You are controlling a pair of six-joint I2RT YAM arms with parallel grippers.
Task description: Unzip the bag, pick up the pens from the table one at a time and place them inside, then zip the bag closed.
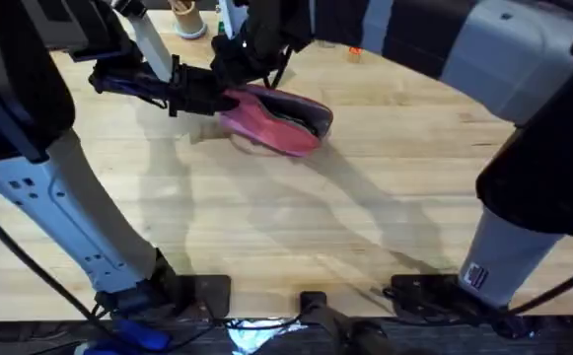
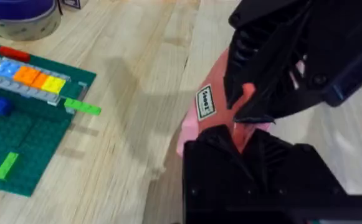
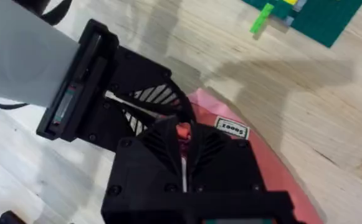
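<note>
Overhead view has both grippers bunched at the near end of the pink bag on the tabletop — left gripper coming in from the side, right gripper from above. Left wrist view: left gripper pinched tight on pink fabric. Right gripper looks nearly together over the bag's end — it grips pink fabric.

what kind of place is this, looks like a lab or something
Probably a robot workbench: two arms mounted at a wooden table, working on a pink pouch, with a green brick baseplate and pot of sticks nearby.
</note>
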